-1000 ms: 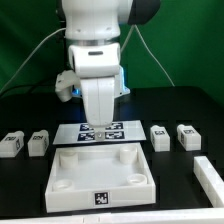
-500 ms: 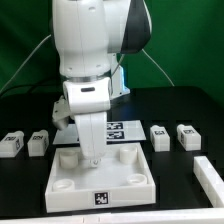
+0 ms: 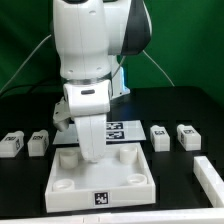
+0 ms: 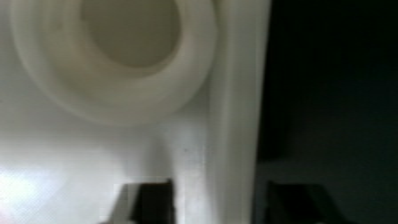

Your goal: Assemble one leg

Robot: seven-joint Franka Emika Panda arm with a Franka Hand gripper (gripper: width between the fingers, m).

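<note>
"Leg (image 3: 38,141) position is asked for first: where is it found in the exterior view?"

"Four alike are seen on the table (image 3: 175,195), none held: two well off to one side of the gripper (image 3: 92,157), toward the exterior view's left, and two well off to its other side. The gripper is lowered into the tray-like piece (image 3: 70,192), near the far wall, and the marker board (image 3: 118,130) lies just beyond it."

"What is shown by the wrist view?"

"A wall of the tray-like piece (image 4: 222,150) is seen running between the two dark fingertips (image 4: 151,205), with a round socket (image 4: 107,50) beside it. The jaws are set narrow about that wall; whether it is actually pinched cannot be told."

"How is the step best done?"

"By judgement, the wall should be kept centred so that both fingertips meet it squarely. Closing should be finished before any pull is made, and the piece should be slid flat, not levered."
</note>
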